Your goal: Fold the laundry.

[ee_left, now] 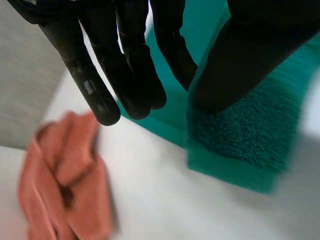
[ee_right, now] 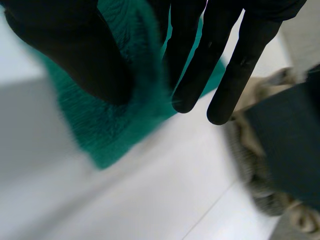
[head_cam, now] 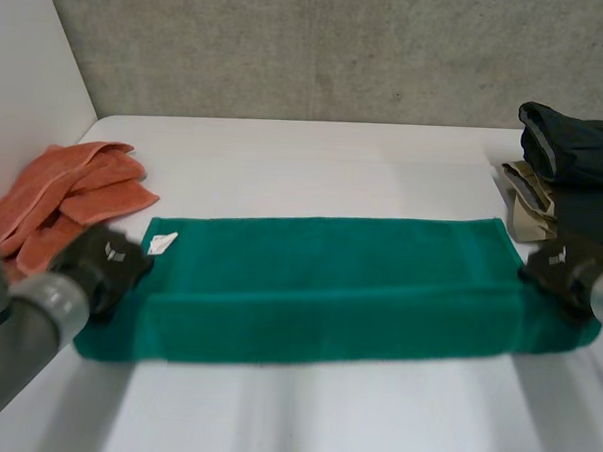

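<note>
towel (head_cam: 329, 287): one, green, being folded lengthwise, back part on the table (head_cam: 323, 417), near part held up by both hands; head view showing both its ends
left hand (head_cam: 105, 262): pinching the towel's left end; its wrist view showing the thumb pressing on the cloth, fingers straight behind
right hand (head_cam: 560, 269): pinching the right end, thumb likewise on top
others: one orange cloth (head_cam: 73, 191) lying beside the left hand; one clothes stack (head_cam: 570, 158) sitting by the right hand

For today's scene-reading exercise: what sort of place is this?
Probably a robotics lab bench: a white table against a concrete wall, robot arms at a green towel, an orange cloth and dark clothes waiting aside.
</note>
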`<state>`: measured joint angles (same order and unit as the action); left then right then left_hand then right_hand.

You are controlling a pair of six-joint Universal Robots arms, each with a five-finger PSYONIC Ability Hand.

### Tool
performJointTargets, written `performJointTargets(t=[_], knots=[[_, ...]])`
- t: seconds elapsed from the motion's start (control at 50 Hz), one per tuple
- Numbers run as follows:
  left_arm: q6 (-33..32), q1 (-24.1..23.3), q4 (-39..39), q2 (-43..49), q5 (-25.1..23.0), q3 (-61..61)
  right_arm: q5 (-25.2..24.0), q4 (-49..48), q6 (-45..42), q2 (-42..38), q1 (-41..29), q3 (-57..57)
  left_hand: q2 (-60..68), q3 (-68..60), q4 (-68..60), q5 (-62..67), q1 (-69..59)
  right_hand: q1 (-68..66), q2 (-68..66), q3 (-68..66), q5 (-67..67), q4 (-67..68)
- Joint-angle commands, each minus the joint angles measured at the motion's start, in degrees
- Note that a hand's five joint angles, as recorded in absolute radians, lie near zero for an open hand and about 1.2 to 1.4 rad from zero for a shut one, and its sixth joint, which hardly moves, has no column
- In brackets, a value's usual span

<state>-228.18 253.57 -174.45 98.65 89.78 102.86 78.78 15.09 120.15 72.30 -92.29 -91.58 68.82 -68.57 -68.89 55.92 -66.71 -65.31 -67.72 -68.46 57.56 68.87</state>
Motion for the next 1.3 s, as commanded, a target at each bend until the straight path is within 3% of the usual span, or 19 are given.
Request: performJointTargets(t=[0.02, 0.18, 0.32, 0.34, 0.36, 0.38, 0.4, 0.42, 0.44, 0.62, 0.7, 0.78, 0.92, 1.08, 1.14, 1.18, 1.3], knots=[[6.43, -2.02, -14.5, 16.03, 0.39, -13.98, 1.11, -12.09, 10.01, -11.71, -4.3, 11.57, 11.18, -11.43, -11.11, 14.08, -13.29, -14.69, -12.28, -11.54, 12.44, 11.13], [7.22, -2.55, -23.91, 30.63, 3.91, -30.24, 8.4, -19.81, 9.32, -24.2, -8.52, 26.08, 11.18, -11.43, -11.11, 14.08, -13.29, -14.69, -12.28, -11.54, 12.44, 11.13], [8.1, -3.25, -28.22, 38.11, 4.09, -38.6, 9.63, -29.66, 10.01, -31.42, -8.87, 32.51, 11.18, -11.43, -11.11, 14.08, -13.29, -14.69, -12.28, -11.54, 12.44, 11.13], [8.28, -3.43, -28.74, 38.37, 4.17, -38.87, 9.73, -30.46, 10.36, -31.6, -8.88, 32.6, 11.18, -11.43, -11.11, 14.08, -13.29, -8.09, -5.68, -4.94, 5.84, 4.53], [8.89, -3.95, -29.27, 38.64, 4.35, -38.87, 9.64, -31.08, 10.54, -31.69, -9.14, 32.43, -29.43, 29.18, 29.5, -26.53, 27.32, 13.79, 16.2, 16.94, -16.04, -17.35], [9.24, -4.22, -29.28, 38.64, 4.35, -38.52, 9.81, -31.52, 10.63, -31.69, -9.4, 32.17, -56.32, 56.07, 56.38, -53.41, 54.2, 37.32, 39.74, 40.47, -39.57, -40.88], [9.68, -4.74, -29.36, 38.55, 4.09, -38.09, 9.99, -31.52, 11.07, -31.6, -10.1, 31.82, -58.82, 58.57, 58.89, -55.92, 56.71, 55.31, 57.72, 58.46, -57.56, -58.87], [10.03, -5.18, -29.36, 38.55, 4.09, -37.65, 9.9, -31.35, 11.33, -31.43, -10.45, 31.46, -51.97, 51.72, 52.04, -49.07, 49.86, 55.31, 57.72, 58.46, -57.56, -58.87], [10.91, -6.06, -29.36, 38.46, 4.17, -36.34, 9.82, -31.26, 11.59, -31.17, -10.89, 30.85, -58.82, 58.57, 58.89, -55.92, 56.71, 55.31, 57.72, 58.46, -57.56, -58.87], [16.1, -7.91, -29.63, 28.89, 4.0, -23.07, 7.62, -27.14, 18.8, -21.86, -10.2, 19.08, -58.82, 58.57, 58.89, -55.92, 56.71, 55.31, 57.72, 58.46, -57.56, -58.87], [19.79, -7.74, -30.16, 23.62, 3.91, -16.73, 4.46, -22.04, 21.26, -18.16, -9.41, 13.89, -58.82, 58.57, 58.89, -55.92, 56.71, 54.06, 56.47, 57.21, -56.31, -57.62], [23.83, -7.39, -30.59, 18.87, 3.74, -11.28, -0.45, -16.94, 22.32, -14.65, -3.8, 8.72, -58.82, 58.57, 58.89, -55.92, 56.71, 44.32, 46.74, 47.47, -46.57, -47.89], [29.28, -7.21, -34.02, 16.31, 3.56, -6.7, -4.69, -16.49, 21.79, -13.59, -0.35, 5.45, -58.78, 58.52, 58.84, -55.87, 56.66, 28.99, 31.41, 32.14, -31.24, -32.56], [29.46, -7.65, -34.9, 16.4, 3.56, -6.53, -4.77, -19.12, 21.88, -16.66, 1.67, 6.41, -58.61, 58.36, 58.67, -55.7, 56.49, 27.47, 29.88, 30.62, -29.72, -31.03], [29.46, -7.74, -34.99, 16.4, 3.65, -6.44, -4.95, -21.24, 21.62, -18.5, 1.93, 7.2, -58.61, 58.36, 58.67, -55.7, 56.49, 12.4, 14.81, 15.55, -14.65, -15.96], [29.55, -7.74, -34.99, 16.4, 3.65, -6.44, -4.95, -21.76, 21.62, -19.38, 2.55, 7.73, -58.61, 58.36, 58.67, -55.7, 56.49, -14.54, -12.13, -11.39, 12.29, 10.98], [29.64, -7.56, -34.99, 15.96, 3.73, -6.35, -4.86, -20.63, 21.53, -19.04, 5.71, 7.73, -58.61, 58.36, 58.67, -55.7, 56.49, -14.69, -12.28, -11.54, 12.44, 11.13]])
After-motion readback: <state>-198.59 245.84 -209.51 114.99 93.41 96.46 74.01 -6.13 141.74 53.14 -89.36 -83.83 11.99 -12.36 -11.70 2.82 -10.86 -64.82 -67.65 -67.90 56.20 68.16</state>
